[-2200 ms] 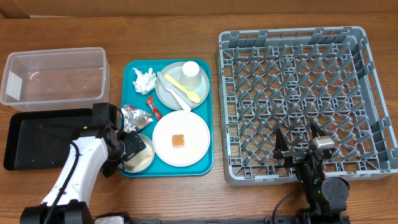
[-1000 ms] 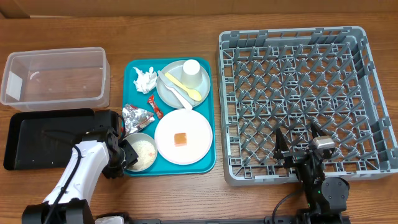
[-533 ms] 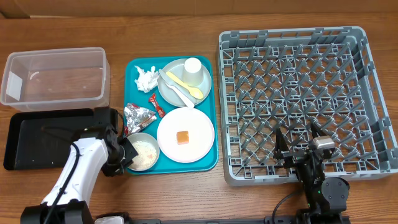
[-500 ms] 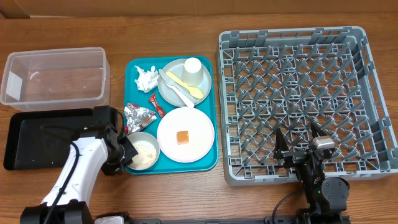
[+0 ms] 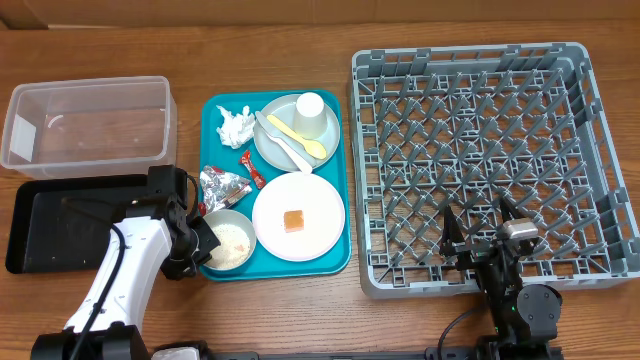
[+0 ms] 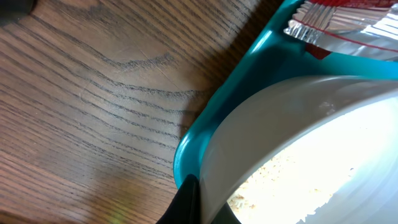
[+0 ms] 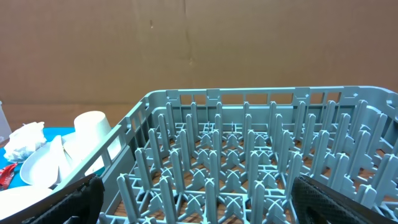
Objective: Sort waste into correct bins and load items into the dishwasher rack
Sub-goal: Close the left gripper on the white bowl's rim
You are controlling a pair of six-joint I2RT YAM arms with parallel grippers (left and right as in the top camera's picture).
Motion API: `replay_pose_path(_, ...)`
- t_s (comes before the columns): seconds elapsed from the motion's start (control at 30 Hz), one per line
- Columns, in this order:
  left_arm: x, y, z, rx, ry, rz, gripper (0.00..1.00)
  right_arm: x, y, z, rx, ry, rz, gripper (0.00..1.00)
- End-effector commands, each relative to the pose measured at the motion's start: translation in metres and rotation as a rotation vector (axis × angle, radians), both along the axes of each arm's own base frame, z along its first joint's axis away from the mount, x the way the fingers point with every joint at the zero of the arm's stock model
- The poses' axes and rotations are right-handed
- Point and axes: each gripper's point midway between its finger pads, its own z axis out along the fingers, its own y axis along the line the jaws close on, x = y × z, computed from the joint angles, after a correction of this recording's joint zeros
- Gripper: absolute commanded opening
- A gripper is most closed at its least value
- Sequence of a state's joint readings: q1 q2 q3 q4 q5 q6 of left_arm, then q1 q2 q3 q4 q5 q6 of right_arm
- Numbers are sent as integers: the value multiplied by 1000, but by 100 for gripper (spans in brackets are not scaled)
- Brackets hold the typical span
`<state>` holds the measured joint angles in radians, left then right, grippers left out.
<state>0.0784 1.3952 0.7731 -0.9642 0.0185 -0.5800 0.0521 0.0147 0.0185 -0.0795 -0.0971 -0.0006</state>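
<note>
The rack (image 5: 470,150), a square grey plastic crate floored with upright pegs, lies right of the teal tray (image 5: 213,160). The right gripper (image 5: 478,222) hangs over the rack's near edge, jaws wide, holding nothing. Left of the teal tray stand the tub (image 5: 168,120), clear and smooth-walled, and nearer the camera the black tray (image 5: 60,225), shallow and matte. In the teal tray's near left corner sits the bowl (image 5: 249,230), small, round and thin-rimmed, with loose rice (image 5: 230,243) inside.

The left gripper (image 5: 196,243) is clamped tight on the bowl's left rim, one finger (image 6: 186,202) against the outer wall. The step looks to be lifting the bowl to tip out the rice. The wall is slick and the hold one-sided, so lift level and slowly. Clear the teal tray's raised lip and the crinkled foil (image 5: 222,183) just beyond, and tilt only over a bin.
</note>
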Motion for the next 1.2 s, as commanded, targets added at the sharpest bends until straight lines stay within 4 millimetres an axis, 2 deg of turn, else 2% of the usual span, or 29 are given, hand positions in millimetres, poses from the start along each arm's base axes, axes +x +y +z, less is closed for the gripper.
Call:
replay_pose_path(0.0,8,2,8,8,-18,-7,4,0,-3,-2,-4,-6,-13,100)
replay_pose_path(0.57,22,2,43,2,-42,-18,4,0,-3,-1,-4,-6,-14,100)
replay_pose_path(1.17,21,1,44,-4,-39,-22,4,0,-3,-1,-4,-6,-14,100)
